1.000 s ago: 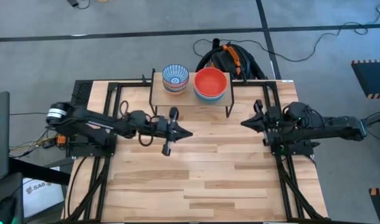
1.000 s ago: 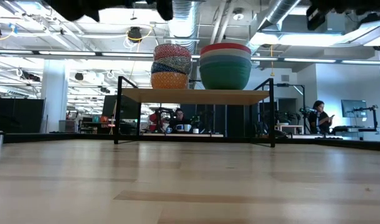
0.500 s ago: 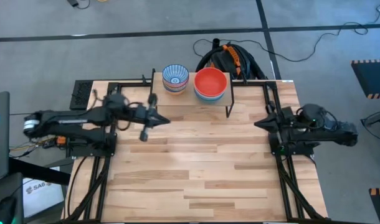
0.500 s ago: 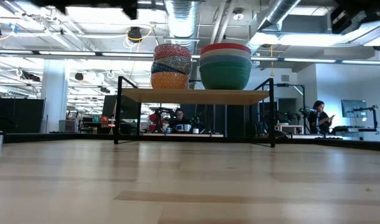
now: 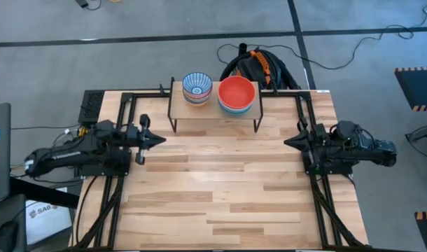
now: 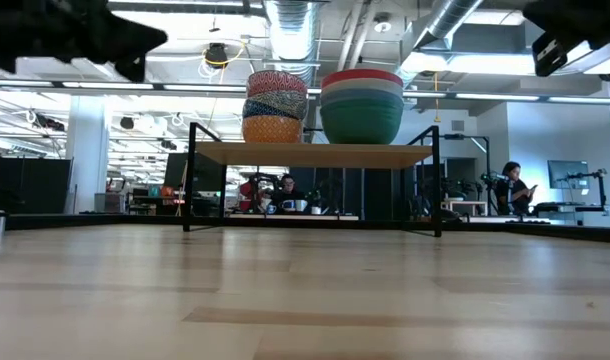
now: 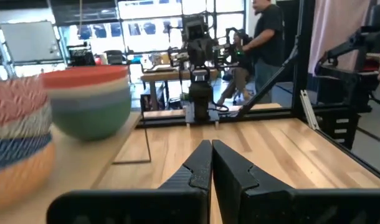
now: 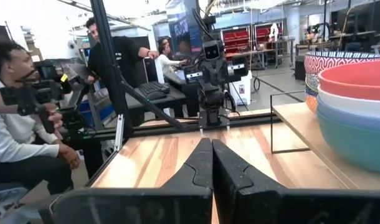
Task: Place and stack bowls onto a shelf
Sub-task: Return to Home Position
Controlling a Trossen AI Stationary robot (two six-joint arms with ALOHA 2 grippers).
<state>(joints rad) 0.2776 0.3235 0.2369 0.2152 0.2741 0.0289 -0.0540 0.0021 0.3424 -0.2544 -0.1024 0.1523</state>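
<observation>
Patterned bowl stack [image 7: 19, 134] blurred, cut at edge

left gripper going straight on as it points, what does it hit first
Likely the right gripper across the slatted wooden table; from the left gripper the line seems to miss the low light-wood shelf.

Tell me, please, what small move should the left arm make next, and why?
Probably draw the left gripper a little back toward its base and park it. Its jaws are shut on nothing; the patterned stack and the red-topped stack sit on the shelf, and the right gripper is tucked at its table edge.
</observation>
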